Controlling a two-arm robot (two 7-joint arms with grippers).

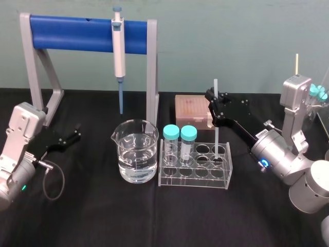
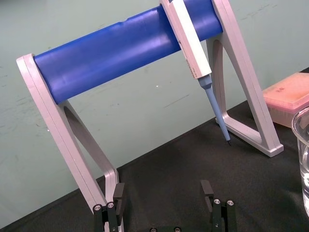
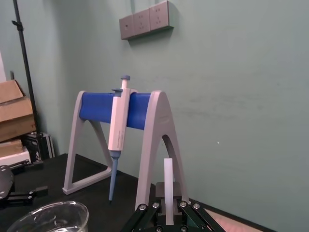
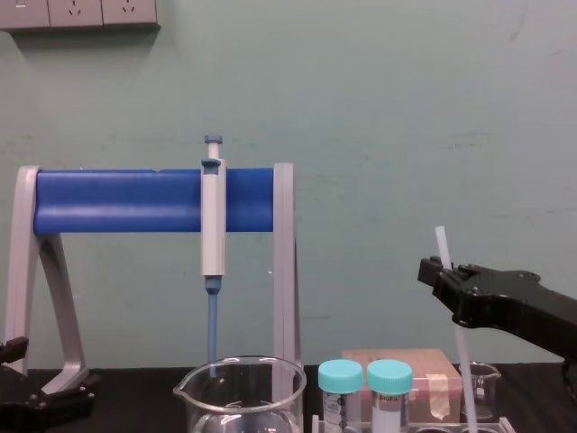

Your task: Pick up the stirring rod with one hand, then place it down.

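Note:
The stirring rod [image 1: 216, 121] is a thin translucent white stick standing nearly upright. My right gripper [image 1: 212, 99] is shut on its upper part, with a short length sticking out above the fingers. In the right wrist view the stirring rod [image 3: 168, 186] rises between the pads of the right gripper [image 3: 169, 200]. From the chest view the stirring rod [image 4: 455, 325] leans slightly and the right gripper [image 4: 435, 271] clamps it near the top. Its lower end reaches the right end of the clear tube rack [image 1: 195, 167]; I cannot tell whether it rests there. My left gripper [image 1: 77, 134] stands open at the left, with nothing between its fingers [image 2: 207, 191].
A glass beaker [image 1: 135, 152] with water stands left of the rack, which holds two teal-capped tubes [image 1: 180, 141]. Behind are a pink tip box [image 1: 193, 110] and a blue-barred stand [image 1: 92, 33] with a hanging pipette [image 1: 119, 49]. A small beaker [image 4: 482, 383] sits behind the rack.

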